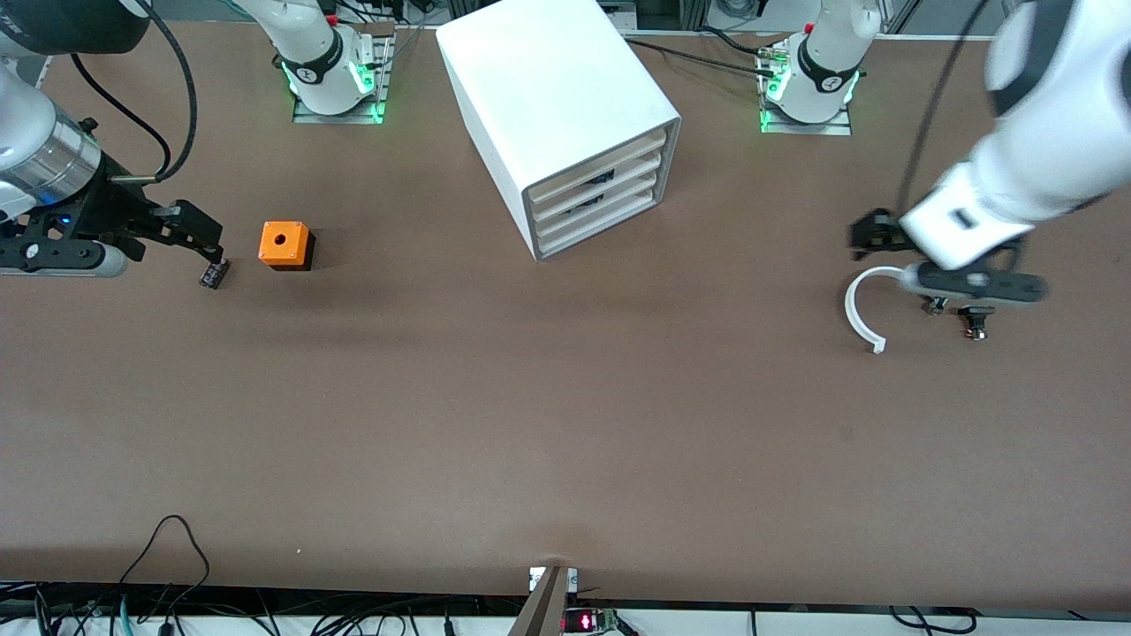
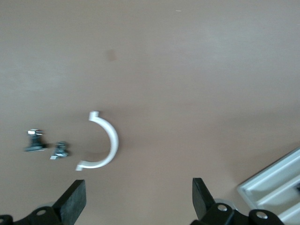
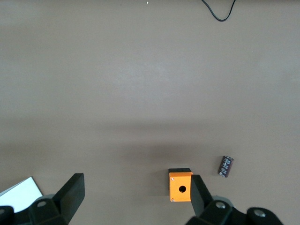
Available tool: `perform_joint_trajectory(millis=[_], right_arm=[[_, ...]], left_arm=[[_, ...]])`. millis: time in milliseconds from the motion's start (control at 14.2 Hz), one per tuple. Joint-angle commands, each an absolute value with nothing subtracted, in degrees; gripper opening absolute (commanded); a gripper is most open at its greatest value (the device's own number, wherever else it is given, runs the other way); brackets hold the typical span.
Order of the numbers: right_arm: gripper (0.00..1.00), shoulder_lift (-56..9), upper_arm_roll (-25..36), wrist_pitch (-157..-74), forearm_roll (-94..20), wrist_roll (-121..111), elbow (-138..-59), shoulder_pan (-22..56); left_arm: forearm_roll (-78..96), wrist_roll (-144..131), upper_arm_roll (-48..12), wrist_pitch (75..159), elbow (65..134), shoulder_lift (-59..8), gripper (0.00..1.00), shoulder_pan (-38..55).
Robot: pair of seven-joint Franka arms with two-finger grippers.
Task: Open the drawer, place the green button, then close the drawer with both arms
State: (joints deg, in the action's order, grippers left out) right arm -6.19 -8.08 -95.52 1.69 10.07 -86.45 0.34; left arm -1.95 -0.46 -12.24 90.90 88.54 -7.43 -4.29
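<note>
Brown bench (image 1: 565,424), white cabinet (image 1: 558,115) at its robot-side edge. All three drawers look shut; the lowest drawer (image 1: 601,227) is my target. I cannot find the button. My left gripper (image 2: 138,199) hangs over a white hook (image 2: 104,140), jaws wide, empty. My right gripper (image 3: 136,197) hangs near the orange cube (image 3: 180,186), likewise. I judge the job done; next, draw back from the cabinet.
</note>
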Motion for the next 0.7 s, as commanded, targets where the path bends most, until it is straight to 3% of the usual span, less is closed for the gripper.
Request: perform_joint_trajectory(millis=[0, 211, 632], right_arm=[[1.00, -5.89, -7.21, -94.39, 0.09, 8.70, -85.43, -0.18], [1.00, -5.89, -7.47, -94.57, 0.18, 8.70, -85.25, -0.09], [1.00, -5.98, -7.47, -94.75, 0.18, 8.79, -85.25, 0.09]], left_arm=[[0.52, 4.39, -8.28, 93.15, 96.92, 0.51, 1.00, -4.83], [0.44, 3.96, -7.65, 101.92, 102.54, 4.03, 1.00, -4.40], [0.00, 4.75, -6.24, 100.99, 103.98, 6.77, 1.00, -3.87]])
